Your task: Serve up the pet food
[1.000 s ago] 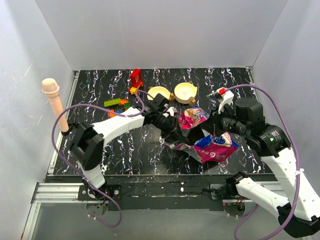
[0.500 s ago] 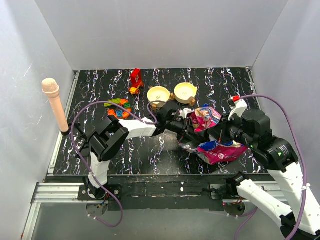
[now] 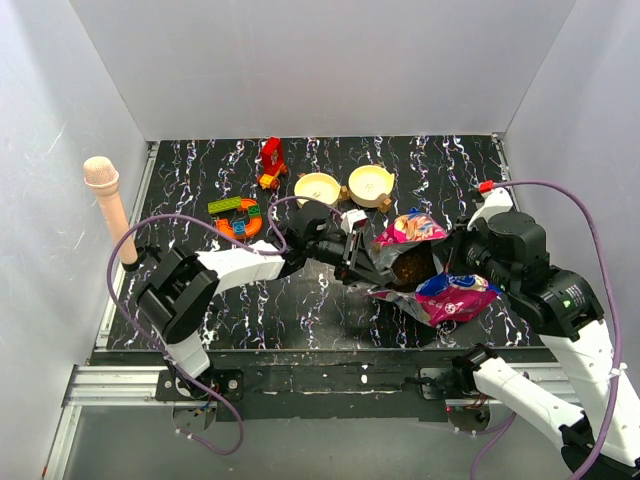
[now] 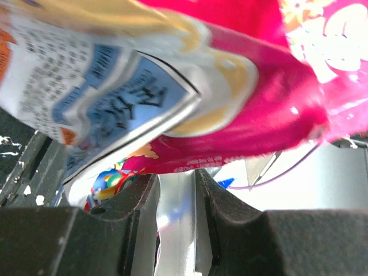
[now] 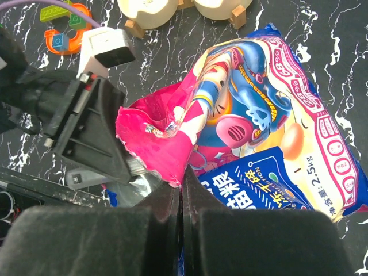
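The black marbled table [image 3: 290, 310] carried everything. The left arm [image 3: 235, 265] stretched across it from the left, and the right arm [image 3: 540, 280] leaned in from the right, so that the two met over the middle-right part.

Between them was the glossy magenta-and-blue bag [image 3: 450, 298], just in front of the bowls, with its mouth pulled apart and turned upward. The left jaws were narrowed onto the bag's left edge. The left wrist view showed a strip of silvery film pinched between the two fingers [image 4: 132, 218], and the printed bag [image 4: 259, 103] filled the frame above them. The right jaws were closed tight. In the right wrist view their tips met on the torn magenta rim of the bag [image 5: 270, 126]. Whether the bag's bottom rested on the table could not be told.

A pink microphone-shaped thing [image 3: 103, 195] stood by the left wall. Two cream bowls, one [image 3: 318, 187] beside the other [image 3: 370, 182], sat behind the bag. A red toy block [image 3: 270, 155], a green block [image 3: 225, 205] and an orange ring [image 3: 238, 224] lay further left.

The pet food [image 3: 410, 268] showed as a dark brown mass inside the bag's open mouth.
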Action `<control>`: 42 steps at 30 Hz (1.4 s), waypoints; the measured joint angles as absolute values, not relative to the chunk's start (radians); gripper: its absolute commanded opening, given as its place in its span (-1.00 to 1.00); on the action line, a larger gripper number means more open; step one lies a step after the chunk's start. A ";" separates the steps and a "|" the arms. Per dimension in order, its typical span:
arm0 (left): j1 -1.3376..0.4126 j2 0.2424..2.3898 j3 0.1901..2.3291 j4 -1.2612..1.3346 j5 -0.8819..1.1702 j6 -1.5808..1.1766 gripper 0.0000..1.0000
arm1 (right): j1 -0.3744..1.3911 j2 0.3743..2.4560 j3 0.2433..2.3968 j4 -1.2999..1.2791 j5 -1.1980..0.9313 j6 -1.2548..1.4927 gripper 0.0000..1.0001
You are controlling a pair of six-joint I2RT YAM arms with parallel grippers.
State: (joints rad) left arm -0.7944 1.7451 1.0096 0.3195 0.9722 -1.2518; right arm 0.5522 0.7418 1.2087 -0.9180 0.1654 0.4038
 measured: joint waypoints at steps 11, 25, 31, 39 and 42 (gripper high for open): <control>-0.778 1.569 1.009 0.115 0.995 -1.141 -1.00 | 0.552 0.716 1.193 -0.917 0.185 0.367 -0.97; -0.788 1.625 1.057 0.155 0.952 -1.190 -1.00 | 0.552 0.718 1.193 -0.916 0.210 0.366 -0.97; -0.788 1.588 1.056 0.048 0.921 -1.140 -1.00 | 0.552 0.719 1.193 -0.916 0.204 0.367 -0.97; -0.785 1.600 1.043 0.047 0.931 -1.151 -1.00 | 0.552 0.721 1.193 -0.915 0.192 0.366 -0.97; -0.781 1.647 1.070 0.099 0.960 -1.172 -1.00 | 0.551 0.724 1.193 -0.912 0.192 0.364 -0.97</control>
